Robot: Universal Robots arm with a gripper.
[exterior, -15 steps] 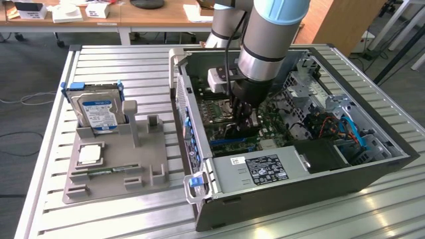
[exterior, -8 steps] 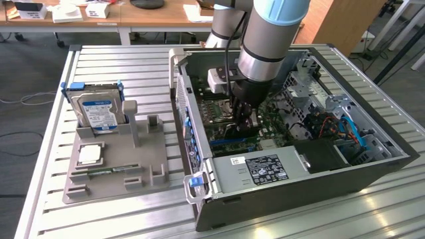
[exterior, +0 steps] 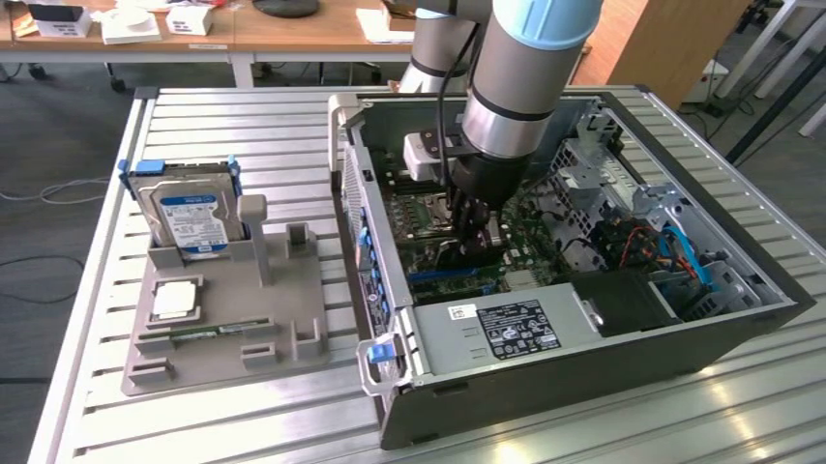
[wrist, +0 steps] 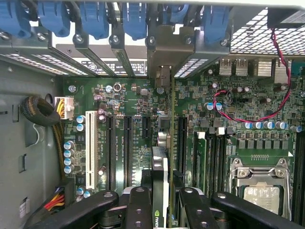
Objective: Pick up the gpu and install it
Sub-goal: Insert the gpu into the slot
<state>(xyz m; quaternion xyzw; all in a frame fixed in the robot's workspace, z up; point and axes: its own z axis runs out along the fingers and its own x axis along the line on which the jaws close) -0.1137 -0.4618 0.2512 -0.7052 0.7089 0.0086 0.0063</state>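
claw (wrist: pixel 164 212): pinching gpu (wrist: pixel 159 167) across its flat faces
gpu: looks stiff, light, fragile; grip bare board, dodge components
motherboard (wrist: pixel 119 95): right beneath claw

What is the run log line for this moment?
jaws: shut on gpu | place: inside computer case, over motherboard | seated: cannot tell
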